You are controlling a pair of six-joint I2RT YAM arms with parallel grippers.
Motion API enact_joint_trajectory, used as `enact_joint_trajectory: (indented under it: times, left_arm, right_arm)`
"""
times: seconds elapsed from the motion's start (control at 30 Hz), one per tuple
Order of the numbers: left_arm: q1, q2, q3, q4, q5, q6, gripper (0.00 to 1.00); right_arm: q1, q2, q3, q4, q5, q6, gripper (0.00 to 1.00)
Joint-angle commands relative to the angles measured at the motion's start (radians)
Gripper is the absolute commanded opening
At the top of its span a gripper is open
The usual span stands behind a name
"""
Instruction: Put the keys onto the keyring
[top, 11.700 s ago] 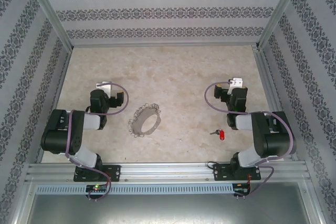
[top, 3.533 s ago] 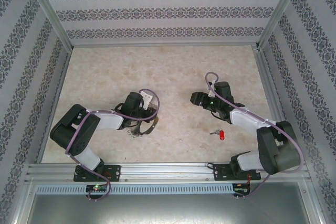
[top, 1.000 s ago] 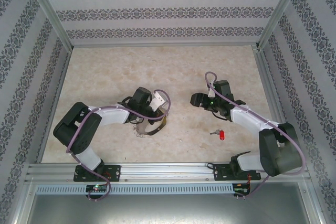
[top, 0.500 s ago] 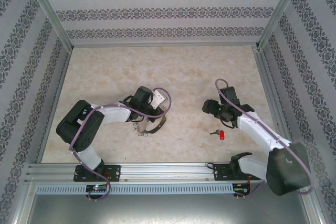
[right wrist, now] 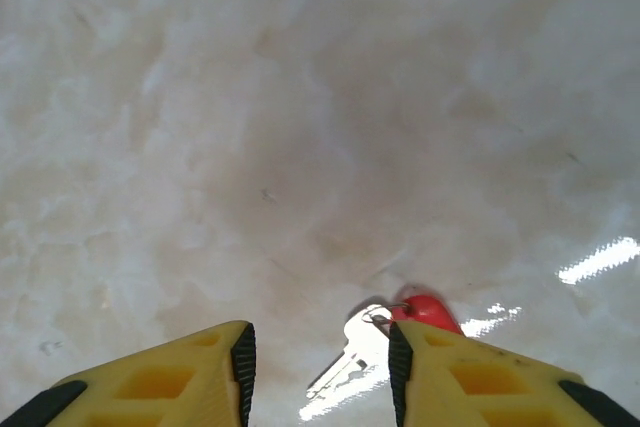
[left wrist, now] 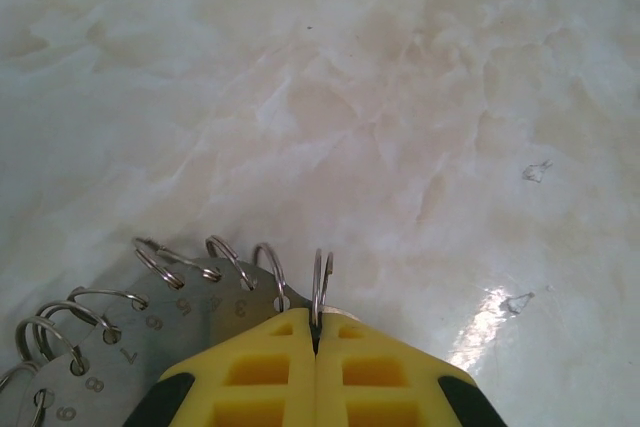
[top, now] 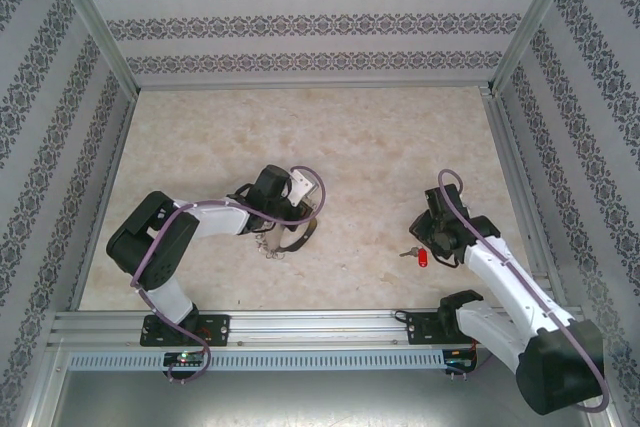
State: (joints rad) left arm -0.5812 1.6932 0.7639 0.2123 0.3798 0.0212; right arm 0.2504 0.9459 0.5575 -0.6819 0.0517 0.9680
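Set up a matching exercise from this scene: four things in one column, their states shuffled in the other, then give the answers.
Column one
1. left tool
2. right tool
3. key
4. keyring

Column two
A. lies on the table, red head
B. fingers pressed shut on a metal rim
C. fringed with small wire loops, numbers stamped on it
D. fingers apart, a small object below them

Pairs: 1-B, 2-D, 3-A, 4-C
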Motion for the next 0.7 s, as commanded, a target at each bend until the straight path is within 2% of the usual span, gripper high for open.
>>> enact_joint_trajectory:
  times: [0.0,0.3,0.67]
  left_arm:
    - [-0.022,-0.011,0.005,0.051,0.007,-0.010,0.00]
    - [-0.032,-0.004,-0.002,0.073,0.011,-0.015,0.00]
    - [-0.036,0.002,-0.001,0.071,0.005,-0.004,0.00]
  right_arm:
    - [-0.008,0.028,-0.016,-0.024,-0.010,0.097,0.43]
    - [-0.007,0.131,-0.029,0.048,-0.050,0.131,0.44]
    - [-0.008,0.155,-0.056,0.083,-0.059,0.144,0.43]
